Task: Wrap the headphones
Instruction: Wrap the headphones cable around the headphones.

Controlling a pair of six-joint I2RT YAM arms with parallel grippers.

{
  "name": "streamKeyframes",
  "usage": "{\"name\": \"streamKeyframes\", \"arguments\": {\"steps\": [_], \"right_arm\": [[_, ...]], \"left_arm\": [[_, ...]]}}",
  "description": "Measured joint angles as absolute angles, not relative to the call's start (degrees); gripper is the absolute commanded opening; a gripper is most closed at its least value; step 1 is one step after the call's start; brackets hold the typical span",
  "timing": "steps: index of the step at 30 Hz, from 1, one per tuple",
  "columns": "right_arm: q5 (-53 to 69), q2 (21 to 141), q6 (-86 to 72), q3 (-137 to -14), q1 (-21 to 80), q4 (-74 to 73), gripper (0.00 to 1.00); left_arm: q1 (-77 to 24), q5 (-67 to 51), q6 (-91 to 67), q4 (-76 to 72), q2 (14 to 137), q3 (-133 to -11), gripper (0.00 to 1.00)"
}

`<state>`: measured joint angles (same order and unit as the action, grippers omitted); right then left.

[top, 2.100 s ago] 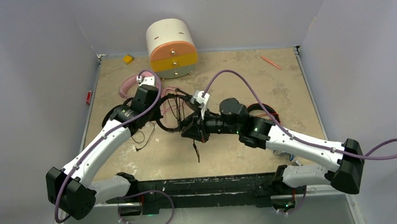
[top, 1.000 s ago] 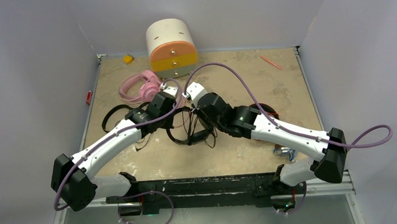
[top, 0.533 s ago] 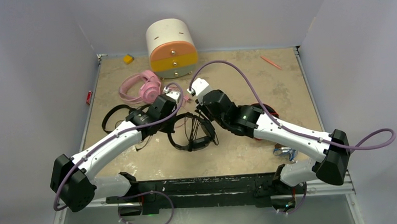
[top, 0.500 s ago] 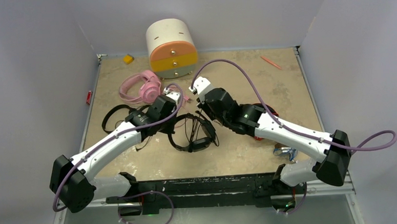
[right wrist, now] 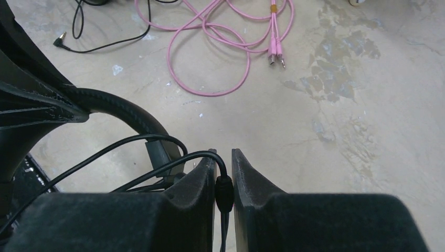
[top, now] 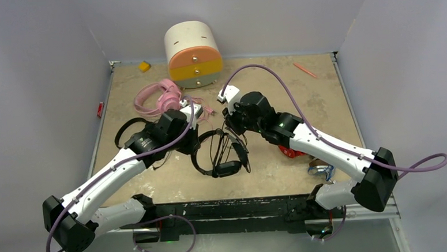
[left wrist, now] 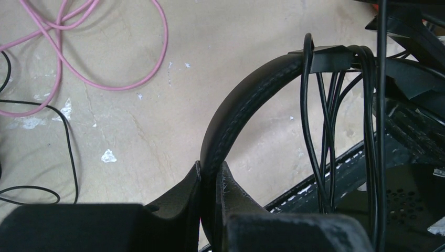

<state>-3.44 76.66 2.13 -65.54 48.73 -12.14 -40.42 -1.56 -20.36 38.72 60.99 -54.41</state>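
A black headphones set is held up above mid-table with its thin cable looped several times round the headband. My left gripper is shut on that headband. My right gripper is shut on the black cable's thick plug end, just behind the headband. Pink headphones lie at the back left, their pink cable loose on the table. Second black headphones lie under my left arm. Red headphones peek from under my right arm. Brown, silver-hinged headphones lie near right.
The white-orange-yellow drawer box stands at the back centre. A small yellow block sits back left and an orange pen back right. Loose black cable trails left of the held headband.
My right gripper swung the cable from the near side over the headband to the far side, then drew right. My left gripper pulled the headphones slightly toward the near edge.
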Motion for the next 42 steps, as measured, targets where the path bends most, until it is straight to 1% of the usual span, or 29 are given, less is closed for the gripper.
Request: {"name": "streamKeyframes", "arguments": {"steps": [4, 9, 13, 21, 23, 26, 30, 35, 37, 38, 40, 41, 42], "right_arm": [[-0.73, 76.86, 1.17, -65.25, 47.35, -11.57, 0.17], [7.42, 76.88, -2.79, -62.48, 41.65, -8.69, 0.23], [14.33, 76.88, -6.13, -57.93, 37.54, -3.86, 0.25], [25.32, 76.12, -11.27, -50.39, 35.14, 8.14, 0.27], [27.53, 75.48, -12.49, -48.34, 34.57, 11.46, 0.29], [30.17, 74.59, -14.37, -44.82, 34.06, 17.3, 0.38], [32.56, 74.5, -17.47, -39.7, 33.85, 26.2, 0.44], [32.4, 75.2, -21.34, -34.76, 33.67, 35.92, 0.67], [31.97, 75.83, -22.57, -32.62, 33.65, 40.01, 0.71], [31.73, 76.01, -23.09, -31.68, 33.63, 41.32, 0.71], [30.94, 76.44, -24.16, -29.39, 33.63, 44.84, 0.59], [30.63, 76.69, -24.45, -28.49, 33.63, 46.04, 0.56], [30.41, 76.95, -24.84, -27.79, 33.63, 47.07, 0.56]], "left_arm": [[-40.53, -2.35, -20.38, 39.35, 60.38, -54.5, 0.0], [-40.51, -3.16, -20.99, 41.52, 61.1, -56.31, 0.0], [-40.53, -4.99, -21.61, 43.81, 61.49, -59.46, 0.0], [-40.53, -6.63, -22.33, 50.37, 62.87, -65.41, 0.0], [-40.53, -7.57, -23.29, 51.9, 63.99, -67.16, 0.0], [-40.53, -9.26, -24.67, 53.36, 65.63, -69.69, 0.0], [-40.53, -10.87, -26.17, 55.09, 66.74, -72.01, 0.0], [-40.58, -11.9, -27.73, 56.36, 67.81, -74.37, 0.0], [-40.66, -12.75, -28.91, 56.07, 67.85, -74.87, 0.0], [-40.69, -13.13, -29.52, 55.77, 67.85, -74.89, 0.0], [-40.69, -13.56, -30.63, 55.31, 67.85, -74.89, 0.0], [-40.69, -13.54, -31.03, 55.13, 67.85, -74.89, 0.0], [-40.69, -13.52, -31.42, 54.92, 67.85, -74.89, 0.0]]}}
